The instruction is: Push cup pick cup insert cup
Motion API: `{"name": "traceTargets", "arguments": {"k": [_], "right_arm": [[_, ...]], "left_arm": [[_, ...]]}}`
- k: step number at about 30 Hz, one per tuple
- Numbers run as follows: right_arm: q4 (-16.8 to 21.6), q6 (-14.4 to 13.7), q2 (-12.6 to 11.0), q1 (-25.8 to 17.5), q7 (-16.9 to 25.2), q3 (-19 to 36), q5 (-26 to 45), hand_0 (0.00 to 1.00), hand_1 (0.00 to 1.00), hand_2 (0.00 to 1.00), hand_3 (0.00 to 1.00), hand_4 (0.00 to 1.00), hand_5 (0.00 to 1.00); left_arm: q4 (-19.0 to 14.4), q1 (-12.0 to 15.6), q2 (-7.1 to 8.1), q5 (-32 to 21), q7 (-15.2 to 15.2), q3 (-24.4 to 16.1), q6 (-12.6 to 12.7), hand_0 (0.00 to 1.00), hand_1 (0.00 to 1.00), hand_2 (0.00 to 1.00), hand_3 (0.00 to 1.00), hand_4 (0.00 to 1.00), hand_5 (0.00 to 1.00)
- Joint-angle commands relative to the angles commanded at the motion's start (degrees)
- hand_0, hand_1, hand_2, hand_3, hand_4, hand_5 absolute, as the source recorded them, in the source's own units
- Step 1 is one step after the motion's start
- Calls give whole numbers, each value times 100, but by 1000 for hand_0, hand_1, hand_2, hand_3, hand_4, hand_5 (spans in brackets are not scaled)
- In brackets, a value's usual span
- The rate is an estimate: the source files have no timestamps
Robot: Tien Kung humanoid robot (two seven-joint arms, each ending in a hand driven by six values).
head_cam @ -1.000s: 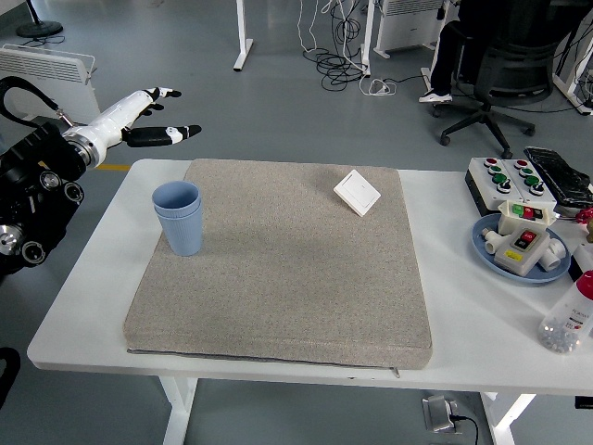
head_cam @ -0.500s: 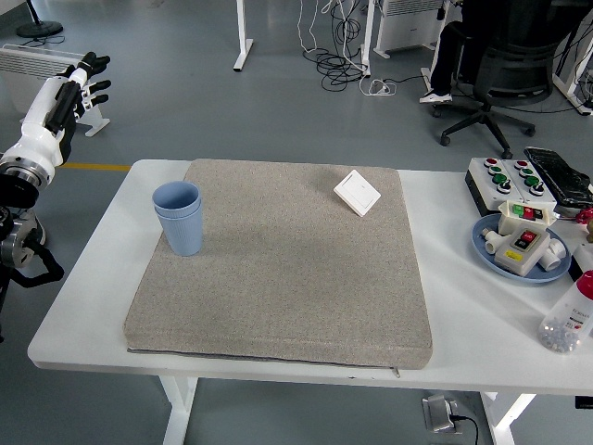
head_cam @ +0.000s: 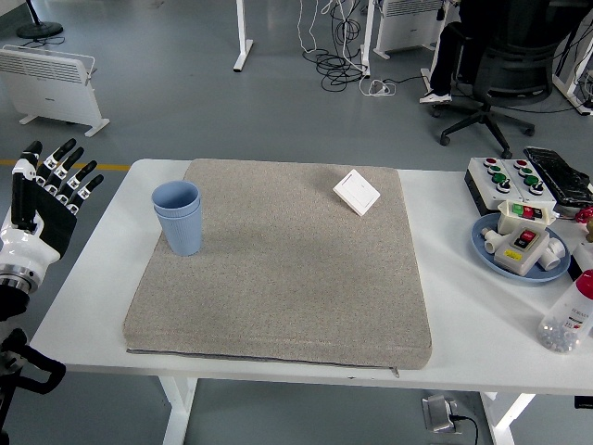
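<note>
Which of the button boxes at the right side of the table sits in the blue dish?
The small box with one green and two red buttons lies in the blue dish; the larger box sits directly on the table.

Two blue cups (head_cam: 179,215) observed nested one inside the other, standing upright, mouth up, on the grey mat (head_cam: 278,269) near its far-left corner; nothing touching them; rim intact, interior appears empty

We see pale blue nested cups (head_cam: 179,215) on a speckled grey-beige mat (head_cam: 278,269) over a white table (head_cam: 463,324). Far on the mat lies a white square switch plate (head_cam: 357,192). At right, a blue plate (head_cam: 491,252) holds white button boxes.
</note>
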Motion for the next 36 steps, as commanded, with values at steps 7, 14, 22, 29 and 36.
{"name": "traceTargets", "arguments": {"k": [7,14,22,29,36], "right_arm": [[0,2,-26,-16,-7,7,-56,760,665,682,565,104,470],[0,6,-50,-42,-22,-14,-95,760,665,682,565,104,470],[0,2,-62,-51,-22,-23,-103,760,665,682,565,105,469],[0,-5,-64,-70,-35,-21,-153,760,665,682,565,104,468],[0,-11,-58,-86,-32,-36,-165,760,664,682,565,104,468]], "left_arm": [[-58,719,-985,301,-32,-188,-15,844,880,943,864,592,998],[85,910,-1018,388,-244,-8,54,845,877,944,865,589,998],[167,849,-1018,418,-264,-44,87,848,879,944,865,589,998],[180,789,-1018,428,-262,-37,91,849,879,945,865,587,998],[221,785,-1018,441,-252,21,96,853,882,945,865,587,998]]}}
